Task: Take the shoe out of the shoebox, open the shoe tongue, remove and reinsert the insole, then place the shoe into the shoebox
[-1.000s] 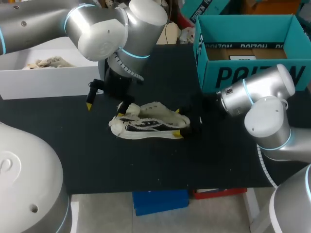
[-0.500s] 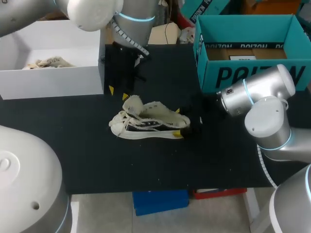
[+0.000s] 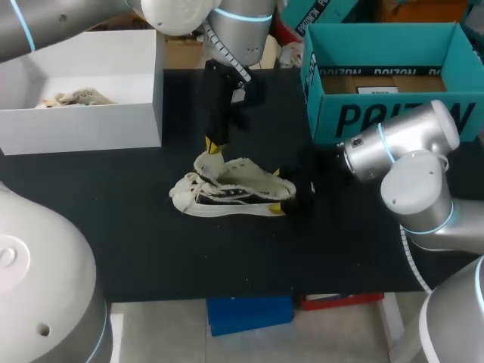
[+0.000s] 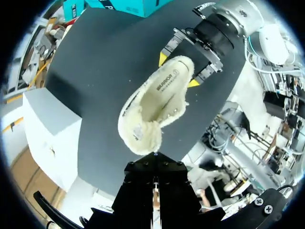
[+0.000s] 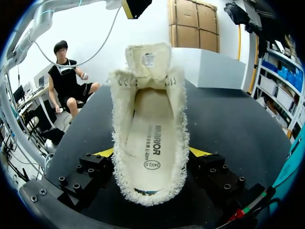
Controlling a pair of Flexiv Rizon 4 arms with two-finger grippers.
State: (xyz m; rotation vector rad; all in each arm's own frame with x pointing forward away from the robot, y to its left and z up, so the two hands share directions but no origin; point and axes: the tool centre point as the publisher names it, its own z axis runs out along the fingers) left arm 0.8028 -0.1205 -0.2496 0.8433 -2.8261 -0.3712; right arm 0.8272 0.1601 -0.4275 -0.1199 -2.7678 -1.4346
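A cream fleece-lined shoe (image 3: 231, 189) stands on its sole in the middle of the black table (image 3: 136, 234). My right gripper (image 3: 277, 189) is shut on its heel, one yellow-tipped finger against each side (image 5: 107, 152). The tongue (image 5: 148, 59) stands folded up and back, so the insole (image 5: 150, 138) shows inside the shoe. My left gripper (image 3: 212, 144) hangs just above the tongue (image 4: 140, 140), shut with nothing in it. The teal shoebox (image 3: 386, 113) stands open at the back right.
A white open box (image 3: 83, 125) with crumpled pale material inside sits at the back left. Bare black table lies in front of the shoe and to its left.
My left gripper has moved up and to the right from the shoe's toe side and has shut. The tongue now stands raised. My right arm and the shoe's heel have not moved.
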